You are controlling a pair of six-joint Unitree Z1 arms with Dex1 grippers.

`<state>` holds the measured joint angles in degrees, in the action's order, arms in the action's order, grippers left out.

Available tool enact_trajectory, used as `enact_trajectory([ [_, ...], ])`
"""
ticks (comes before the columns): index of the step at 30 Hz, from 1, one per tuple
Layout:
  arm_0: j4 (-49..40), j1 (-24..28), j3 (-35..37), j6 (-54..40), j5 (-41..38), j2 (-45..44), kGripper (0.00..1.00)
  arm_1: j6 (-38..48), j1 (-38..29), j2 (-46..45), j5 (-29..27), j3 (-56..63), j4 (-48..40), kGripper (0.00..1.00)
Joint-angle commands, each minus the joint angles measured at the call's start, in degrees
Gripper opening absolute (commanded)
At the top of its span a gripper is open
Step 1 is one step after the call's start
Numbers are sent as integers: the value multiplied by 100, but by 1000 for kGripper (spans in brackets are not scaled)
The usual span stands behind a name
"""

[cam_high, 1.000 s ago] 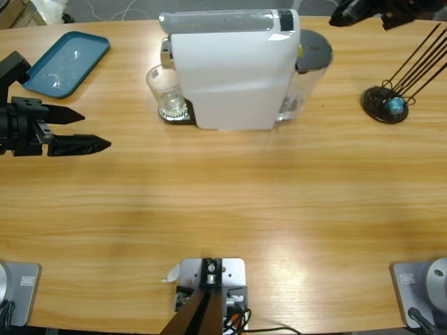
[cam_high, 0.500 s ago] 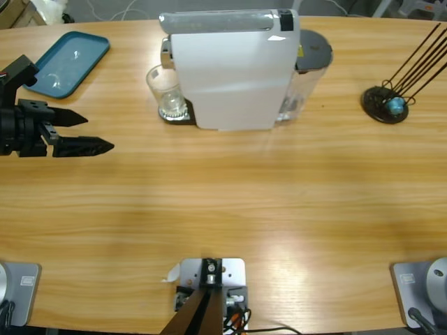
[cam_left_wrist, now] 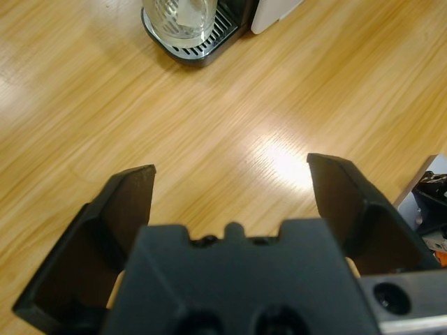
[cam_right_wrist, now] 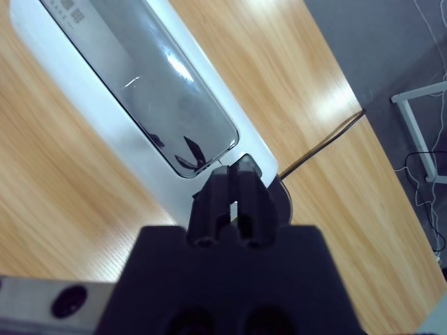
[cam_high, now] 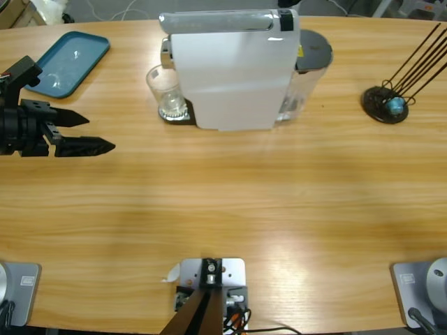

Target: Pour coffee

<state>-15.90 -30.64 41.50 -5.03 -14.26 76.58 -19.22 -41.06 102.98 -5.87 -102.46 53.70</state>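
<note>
One white machine (cam_high: 230, 70), one glass (cam_high: 165, 91), one tray (cam_high: 64, 61), perhaps one capsule (cam_high: 396, 106).

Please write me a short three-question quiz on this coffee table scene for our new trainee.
1. True or false: the left gripper is holding the glass.
2. Which thing lies at the table's far left corner in the high view? A) a blue tray B) a red bowl C) a green towel
3. Fill the gap: in the right wrist view, the right gripper hangs with its jaws shut above the top of the white ____.

Key
1. False: its jaws are open and empty, well apart from the glass, which stands on the drip grille.
2. A
3. machine
</note>
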Motion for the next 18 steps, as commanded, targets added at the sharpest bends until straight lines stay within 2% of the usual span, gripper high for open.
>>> enact_trajectory([
  [1, -89, -38, 25, 46, -40, 248, 941, -71, -32, 284, -151, 70, 62, 0],
  [18, -124, -38, 60, 46, -86, 322, 941, -99, 80, 301, -292, 231, -38, 0],
])
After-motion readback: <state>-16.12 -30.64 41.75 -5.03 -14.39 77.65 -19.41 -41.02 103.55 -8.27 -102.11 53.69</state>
